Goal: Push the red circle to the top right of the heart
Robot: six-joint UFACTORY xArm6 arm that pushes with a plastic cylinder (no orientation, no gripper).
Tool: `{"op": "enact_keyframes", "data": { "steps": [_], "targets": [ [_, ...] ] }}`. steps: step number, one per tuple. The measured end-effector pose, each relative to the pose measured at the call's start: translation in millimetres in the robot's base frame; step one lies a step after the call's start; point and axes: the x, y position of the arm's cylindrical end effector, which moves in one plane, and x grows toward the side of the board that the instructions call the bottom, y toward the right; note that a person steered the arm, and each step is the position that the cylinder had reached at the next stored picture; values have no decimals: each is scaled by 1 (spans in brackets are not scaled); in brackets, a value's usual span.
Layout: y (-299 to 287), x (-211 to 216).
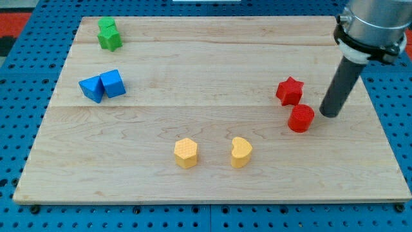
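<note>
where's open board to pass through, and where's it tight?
Open: the middle, bordered by the blue blocks, yellow hexagon, yellow heart and red star; also the top strip right of the green blocks. Tight: the right side, where my tip sits just right of the red circle, under the star.

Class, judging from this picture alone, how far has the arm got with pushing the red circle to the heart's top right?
Done: my tip is beside the red circle, on its right. In hand: nearly touching it. Left: the circle is already up-right of the yellow heart but far off; closing in remains.
</note>
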Motion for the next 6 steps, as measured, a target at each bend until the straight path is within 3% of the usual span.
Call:
{"op": "enact_keyframes", "data": {
  "steps": [1,2,3,6],
  "targets": [
    [-2,-24],
    [-40,-28],
    [-50,-1],
    [-110,19]
  ]
}}
